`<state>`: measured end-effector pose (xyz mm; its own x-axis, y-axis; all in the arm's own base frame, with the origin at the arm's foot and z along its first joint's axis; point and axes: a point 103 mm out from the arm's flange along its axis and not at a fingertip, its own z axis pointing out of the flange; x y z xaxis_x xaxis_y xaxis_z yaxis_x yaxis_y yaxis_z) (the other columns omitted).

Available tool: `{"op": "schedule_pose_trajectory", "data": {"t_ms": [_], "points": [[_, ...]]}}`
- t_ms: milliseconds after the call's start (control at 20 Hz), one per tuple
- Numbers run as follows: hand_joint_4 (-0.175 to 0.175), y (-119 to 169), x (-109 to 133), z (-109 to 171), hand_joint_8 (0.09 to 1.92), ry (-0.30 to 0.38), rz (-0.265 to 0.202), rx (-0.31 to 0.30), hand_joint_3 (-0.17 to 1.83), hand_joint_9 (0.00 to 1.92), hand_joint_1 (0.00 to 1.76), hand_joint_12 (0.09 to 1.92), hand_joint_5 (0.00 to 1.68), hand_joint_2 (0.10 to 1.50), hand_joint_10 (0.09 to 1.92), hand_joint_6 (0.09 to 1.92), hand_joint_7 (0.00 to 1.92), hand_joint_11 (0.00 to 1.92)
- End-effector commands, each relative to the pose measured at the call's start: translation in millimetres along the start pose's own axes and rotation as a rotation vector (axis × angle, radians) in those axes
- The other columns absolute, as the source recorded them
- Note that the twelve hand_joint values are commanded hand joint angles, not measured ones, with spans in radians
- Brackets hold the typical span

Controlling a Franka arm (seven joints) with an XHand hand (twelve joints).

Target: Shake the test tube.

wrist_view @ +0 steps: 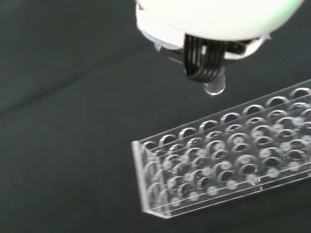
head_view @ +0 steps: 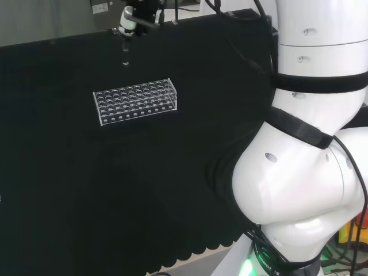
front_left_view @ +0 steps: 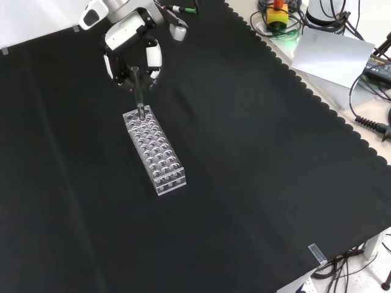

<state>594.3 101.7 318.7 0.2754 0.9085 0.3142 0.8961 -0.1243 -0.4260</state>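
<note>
A clear test tube (front_left_view: pixel 137 85) hangs upright from the black and white hand (front_left_view: pixel 131 46), whose fingers are curled round its top. In the front view the tube's lower end sits over the far end of the clear plastic tube rack (front_left_view: pixel 154 149). From the head view the hand (head_view: pixel 135 20) is at the top, and the tube (head_view: pixel 125 54) hangs well above and behind the rack (head_view: pixel 135 102). The wrist view has the tube's round bottom (wrist_view: pixel 215 87) just under the hand (wrist_view: pixel 214 19), clear of the rack (wrist_view: pixel 228 160) and its several holes, which look empty.
The rack lies on the black cloth (front_left_view: pixel 244 159). Beyond the cloth's scalloped edge in the front view are a yellow and red button box (front_left_view: pixel 278 15), a grey sheet (front_left_view: pixel 333 55) and cables (front_left_view: pixel 372 122). The arm's white links (head_view: pixel 305 161) stand at the head view's right.
</note>
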Motion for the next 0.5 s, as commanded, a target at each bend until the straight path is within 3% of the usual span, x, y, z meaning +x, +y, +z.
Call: {"op": "schedule_pose_trajectory", "data": {"t_ms": [50,250,500], "points": [[-0.175,3.2,-53.0,-19.1,0.79,-0.043,0.089,-0.044,0.77,1.32,1.43,1.16,1.28,0.57,0.5,0.66,1.36,0.97],[-0.175,4.0,-91.8,-38.4,0.79,-0.066,0.157,-0.079,0.76,1.32,1.43,1.16,1.28,0.57,0.5,0.66,1.36,0.97],[-0.175,2.8,-122.2,-55.6,0.79,-0.103,0.2,-0.108,0.76,1.32,1.43,1.17,1.28,0.57,0.5,0.66,1.36,0.97]]}}
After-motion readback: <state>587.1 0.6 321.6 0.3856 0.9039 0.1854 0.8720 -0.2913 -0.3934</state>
